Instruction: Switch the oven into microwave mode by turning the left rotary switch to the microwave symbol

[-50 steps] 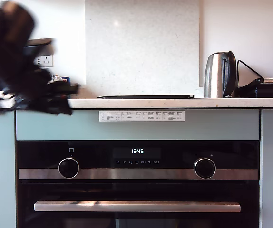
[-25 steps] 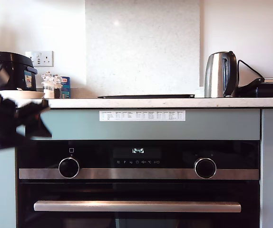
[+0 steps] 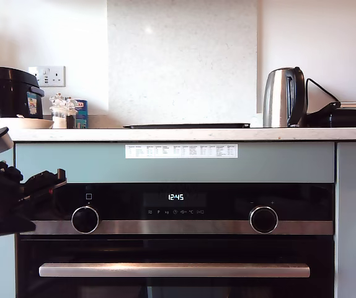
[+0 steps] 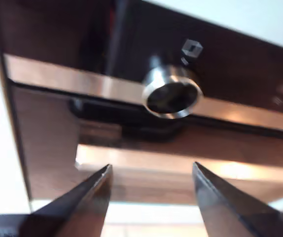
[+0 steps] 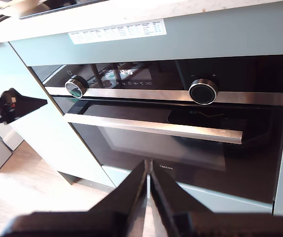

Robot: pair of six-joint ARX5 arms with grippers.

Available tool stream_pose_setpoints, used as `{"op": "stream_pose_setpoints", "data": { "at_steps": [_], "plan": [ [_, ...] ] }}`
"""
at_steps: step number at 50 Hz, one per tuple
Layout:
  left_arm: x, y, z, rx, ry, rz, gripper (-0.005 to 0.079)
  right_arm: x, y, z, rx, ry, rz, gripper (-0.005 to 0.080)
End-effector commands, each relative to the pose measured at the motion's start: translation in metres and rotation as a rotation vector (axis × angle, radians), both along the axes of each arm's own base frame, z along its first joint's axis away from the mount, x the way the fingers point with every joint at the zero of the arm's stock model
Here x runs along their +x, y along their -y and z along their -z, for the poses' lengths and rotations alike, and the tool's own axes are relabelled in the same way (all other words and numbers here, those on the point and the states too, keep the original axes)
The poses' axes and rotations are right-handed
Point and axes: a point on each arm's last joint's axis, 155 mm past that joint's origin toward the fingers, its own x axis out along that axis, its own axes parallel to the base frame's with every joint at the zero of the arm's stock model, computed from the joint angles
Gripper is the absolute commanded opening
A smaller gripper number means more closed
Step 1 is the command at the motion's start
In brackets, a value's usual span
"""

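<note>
The oven [image 3: 177, 239] fills the lower exterior view, display reading 12:45. The left rotary switch [image 3: 85, 219] sits on the steel strip at the exterior view's left, under a small square mark; the other knob [image 3: 263, 219] sits at that view's right. Our first gripper [image 3: 53, 180] hangs at the exterior view's left edge, near the switch, not touching it. Only the first wrist view shows its jaws spread wide, the switch [image 4: 172, 95] apart beyond them. Our second gripper [image 5: 148, 170] does not appear in the exterior view; its own wrist view shows the fingers pressed together, holding nothing, well back from the oven [image 5: 181, 148], with both knobs and the first gripper [image 5: 28, 104] visible.
</note>
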Motion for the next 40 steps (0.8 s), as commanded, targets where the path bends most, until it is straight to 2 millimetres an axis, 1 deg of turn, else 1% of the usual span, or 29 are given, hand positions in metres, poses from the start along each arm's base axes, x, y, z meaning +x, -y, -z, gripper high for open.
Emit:
{"op": "stream_pose_setpoints", "data": {
  "at_steps": [1, 4, 6, 7, 8, 9, 10, 12, 13, 17, 22, 28, 36, 40],
  "plan": [
    [0.011, -0.002, -0.01, 0.012, 0.047, -0.019, 0.0449, 0.0, -0.001, 0.004, 0.0, -0.007, -0.002, -0.0012],
    [0.015, -0.002, -0.015, 0.065, 0.083, 0.009, 0.045, 0.0, -0.001, 0.004, 0.0, -0.007, -0.002, -0.0012],
    [0.017, -0.001, -0.016, 0.135, 0.114, 0.051, 0.0451, 0.0, -0.001, 0.004, 0.0, -0.007, -0.002, -0.0012],
    [0.017, 0.001, -0.016, 0.131, 0.116, 0.057, 0.0452, 0.0, -0.001, 0.004, 0.0, -0.007, -0.002, -0.0012],
    [0.017, 0.002, -0.016, 0.193, 0.134, 0.098, 0.046, 0.0, -0.001, 0.004, 0.0, -0.007, -0.002, -0.0012],
    [0.017, 0.003, -0.014, 0.191, 0.132, 0.102, 0.0473, 0.0, -0.001, 0.004, 0.0, -0.007, -0.002, -0.0012],
    [0.018, 0.004, -0.013, 0.236, 0.143, 0.128, 0.0488, 0.0, 0.0, 0.004, -0.001, -0.007, -0.001, -0.0012],
    [0.018, 0.003, -0.011, 0.24, 0.137, 0.126, 0.049, 0.0, 0.0, 0.004, -0.001, -0.007, -0.001, -0.0012],
    [0.018, 0.004, -0.009, 0.282, 0.144, 0.15, 0.049, 0.0, 0.0, 0.004, -0.001, -0.007, -0.001, -0.0012],
    [0.018, 0.005, -0.005, 0.348, 0.164, 0.189, 0.049, 0.001, 0.0, 0.004, -0.002, -0.007, 0.001, -0.0012],
    [0.018, 0.011, -0.002, 0.374, 0.19, 0.234, 0.0489, 0.002, 0.003, 0.005, -0.007, -0.007, 0.016, -0.0012],
    [0.019, 0.013, 0.004, 0.372, 0.179, 0.237, 0.0491, 0.003, 0.004, 0.005, -0.01, -0.006, 0.023, -0.0012],
    [0.026, 0.012, 0.013, 0.309, 0.135, 0.183, 0.0577, 0.002, 0.004, 0.005, -0.01, -0.008, 0.022, -0.0012],
    [0.03, 0.013, 0.022, 0.285, 0.103, 0.174, 0.0604, 0.002, 0.004, 0.005, -0.01, -0.009, 0.023, -0.0012]
  ]
}}
